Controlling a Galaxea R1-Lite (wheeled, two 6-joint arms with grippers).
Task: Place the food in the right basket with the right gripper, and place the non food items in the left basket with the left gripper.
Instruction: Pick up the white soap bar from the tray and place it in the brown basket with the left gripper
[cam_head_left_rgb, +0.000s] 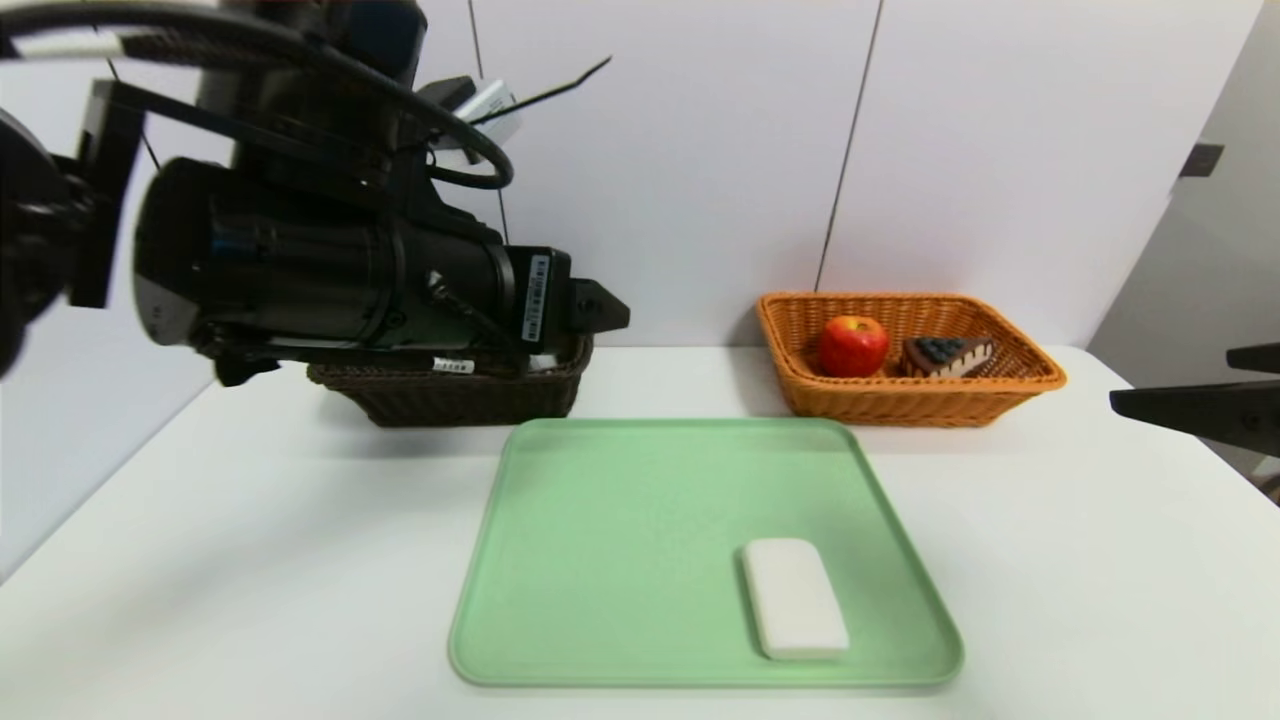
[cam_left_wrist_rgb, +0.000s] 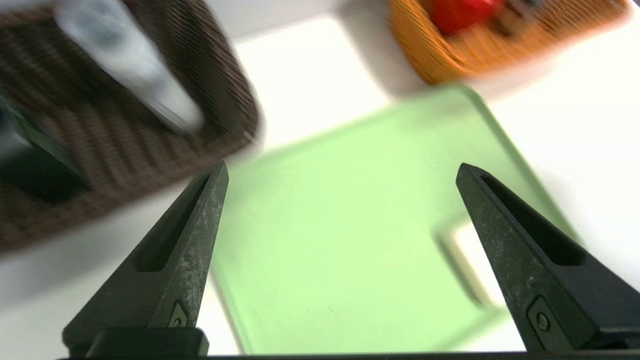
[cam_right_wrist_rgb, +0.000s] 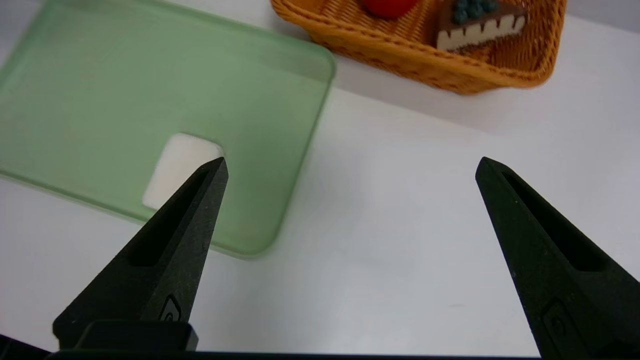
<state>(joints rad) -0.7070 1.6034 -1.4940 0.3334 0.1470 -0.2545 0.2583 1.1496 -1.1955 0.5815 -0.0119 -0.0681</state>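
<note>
White block (cam_head_left_rgb: 796, 598) is the item in front of you on the green tray (cam_head_left_rgb: 640, 520), lying flat towards the tray's near right corner, with its long side running roughly from the tray's far side to its near side. Your left gripper (cam_left_wrist_rgb: 342, 167) is up above the far left part of the tray, beside the dark basket (cam_head_left_rgb: 470, 400); its fingers are spread wide and you have nothing between them. Your right gripper (cam_right_wrist_rgb: 352, 157) hangs over the white table (cam_head_left_rgb: 1080, 560) to the right of the tray, also released, its two fingers well apart and holding nothing. The dark basket sits beyond the tray's far left corner, and inside it you can see a long white item (cam_left_wrist_rgb: 135, 70) and a dark boxy item (cam_left_wrist_rgb: 40, 160), the latter only partly in view, so you cannot tell what it is. Beyond the tray's far right corner you have the orange basket (cam_head_left_rgb: 910, 400), with a red apple (cam_head_left_rgb: 853, 346) in its left part and a slice of cake (cam_head_left_rgb: 946, 356) topped with dark berries just beside it, to the apple's right.
</note>
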